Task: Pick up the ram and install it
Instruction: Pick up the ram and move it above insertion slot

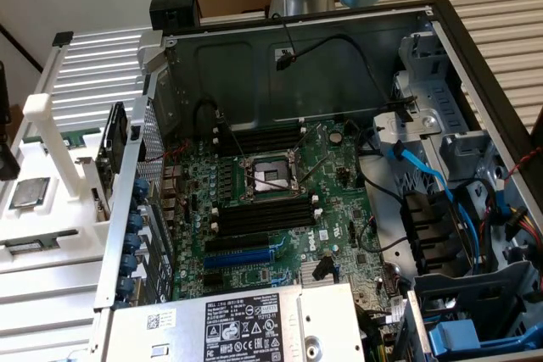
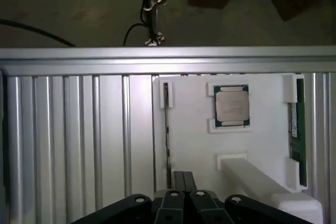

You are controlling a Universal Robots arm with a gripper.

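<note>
Gripper (image 2: 184, 181) clenched on nothing, over white holder (image 2: 189, 124), ram (image 2: 296, 129) on edge in slot along holder's side, untouched, silver chip (image 2: 231, 105) in recess near it, white post (image 2: 252, 174) rising beside ram, open computer case (image 1: 339, 48) on exterior view's right of holder.

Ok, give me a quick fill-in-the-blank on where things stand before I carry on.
1. The gripper is ___ and empty.
2. The ram rests at the edge of the ___ holder.
3. The square chip on that holder is ___ in colour.
4. The black memory slots hold ___ sticks.
Missing words: shut; white; silver; no.
</note>
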